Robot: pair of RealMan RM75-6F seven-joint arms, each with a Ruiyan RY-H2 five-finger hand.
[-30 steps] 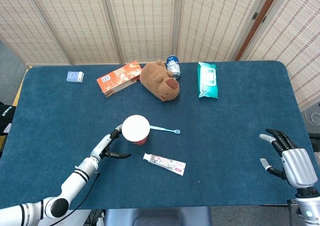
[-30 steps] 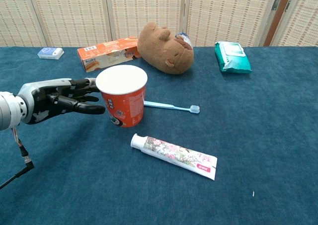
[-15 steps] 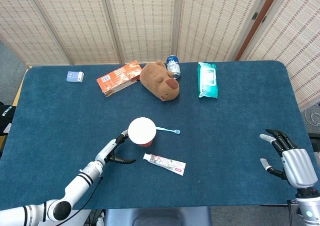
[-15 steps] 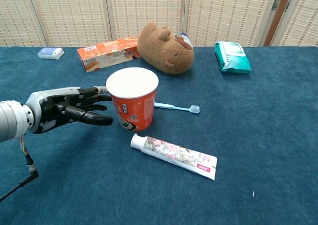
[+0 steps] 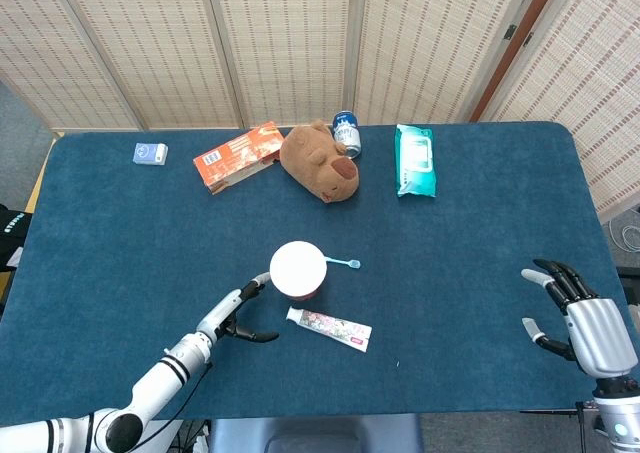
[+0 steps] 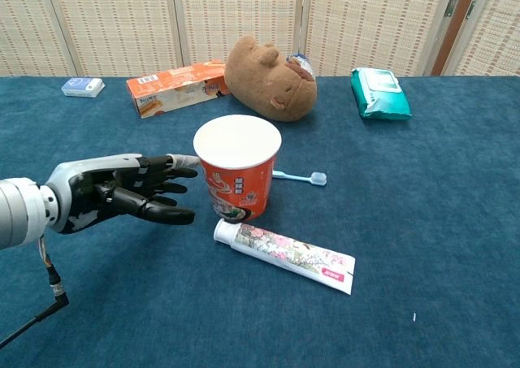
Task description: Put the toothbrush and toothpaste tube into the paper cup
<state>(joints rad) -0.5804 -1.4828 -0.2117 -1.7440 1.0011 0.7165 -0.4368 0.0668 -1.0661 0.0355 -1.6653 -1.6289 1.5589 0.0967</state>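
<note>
Left robot hand (image 6: 122, 196): fingers spread and extended, holding nothing; fingertips at the side of the cup, contact cannot be confirmed.
Red paper cup with white rim (image 6: 237, 178): upright on the blue worktop (image 6: 422, 222), just beyond the left robot hand's fingertips.
Light blue toothbrush (image 6: 302, 176): flat, behind the cup, far side from that hand.
White floral toothpaste tube (image 6: 284, 255): flat, cap near the cup base.
Right robot hand (image 5: 580, 318): fingers apart, empty, well apart from all items.

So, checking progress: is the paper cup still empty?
Empty: the paper cup shows a bare white inside; toothbrush and toothpaste tube lie on the table.
</note>
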